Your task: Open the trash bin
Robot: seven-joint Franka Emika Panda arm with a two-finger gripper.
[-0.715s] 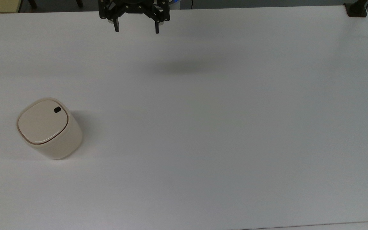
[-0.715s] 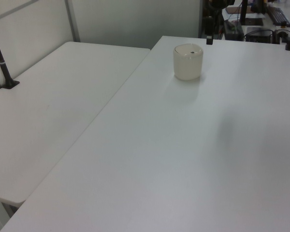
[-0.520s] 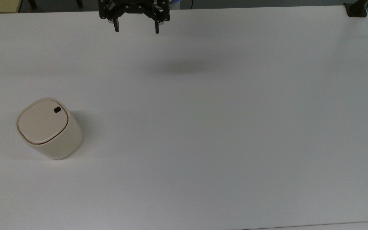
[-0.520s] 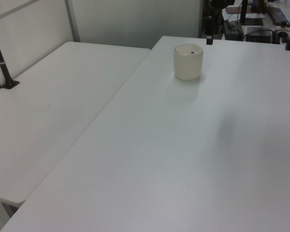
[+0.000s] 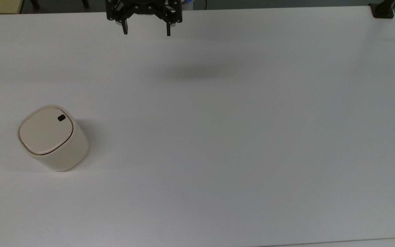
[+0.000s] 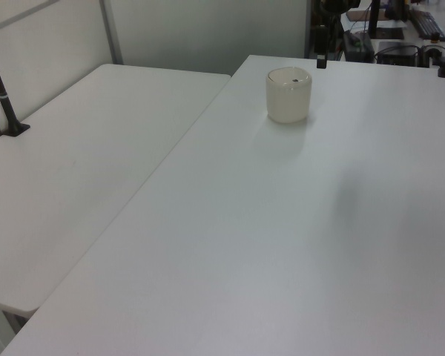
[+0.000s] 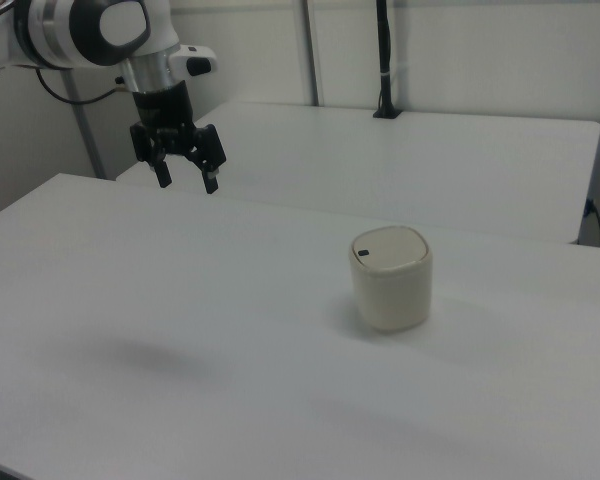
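The cream plastic rounded trash bin (image 5: 54,138), lid shut, sits at the top view's 9 o'clock on the white tabletop (image 5: 218,137). The black gripper (image 5: 146,31) hangs at 12 o'clock, fingers (image 5: 125,29) wide apart. An off-centre press on the small black button (image 5: 61,118) could tip or shove the light bin.

gripper (image 5: 146,31) top beyond top view's edge

No text, label, brand, number or sign can be read anywhere. The trash bin (image 5: 51,137) (image 6: 288,95) (image 7: 391,277), at the top view's left, carries only a plain black button (image 5: 61,118) on its lid, with no marking that can be made out.
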